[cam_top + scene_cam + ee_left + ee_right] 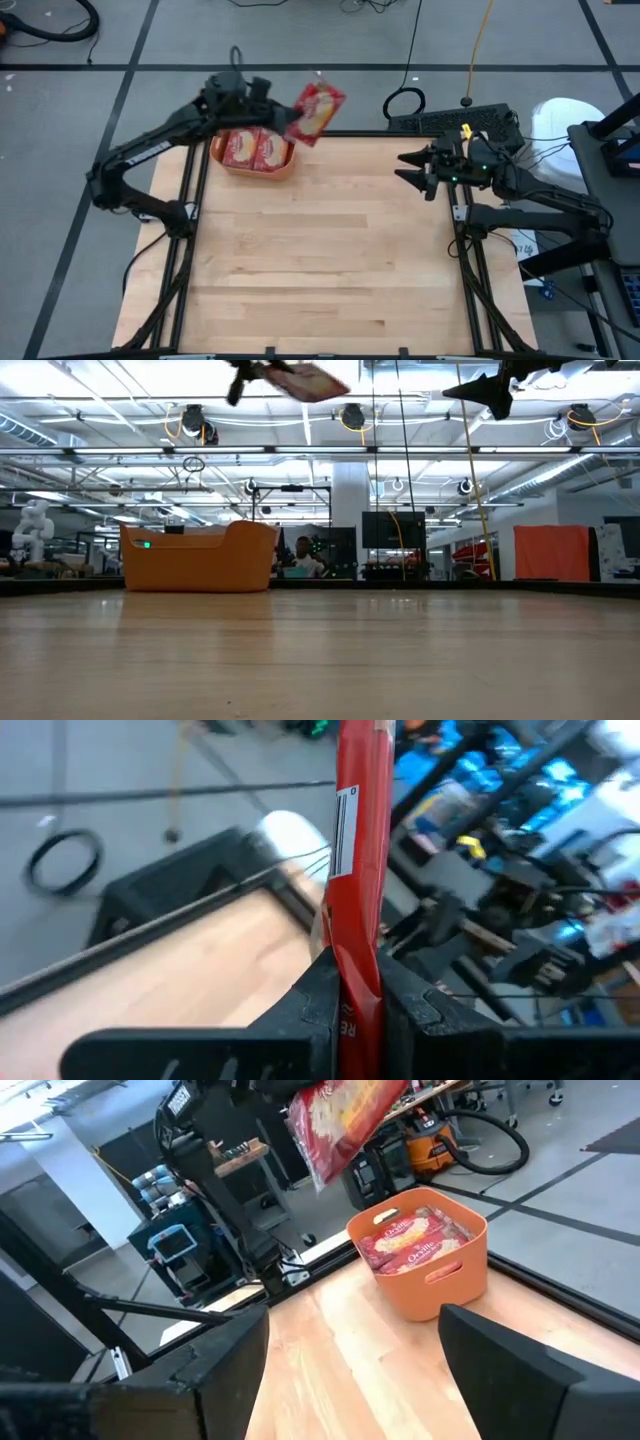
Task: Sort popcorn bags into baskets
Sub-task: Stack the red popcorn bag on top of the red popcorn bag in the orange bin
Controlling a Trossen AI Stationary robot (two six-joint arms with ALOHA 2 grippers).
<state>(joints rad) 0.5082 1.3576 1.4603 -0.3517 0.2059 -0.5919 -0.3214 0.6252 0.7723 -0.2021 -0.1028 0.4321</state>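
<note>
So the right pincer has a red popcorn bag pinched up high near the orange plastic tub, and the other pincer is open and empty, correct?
Not quite: the left pincer holds the red popcorn bag, as the high view shows. It is raised beside the orange plastic tub. The other one, the right pincer, is open and empty at the table's right edge.

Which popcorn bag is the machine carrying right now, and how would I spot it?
Start at the orange basket at the wooden table's far left corner. Just beside it, up in the air, the left arm's tool pinches one red popcorn bag by its edge. Unlike the bags lying flat inside the basket, this one hangs tilted above the table.
</note>
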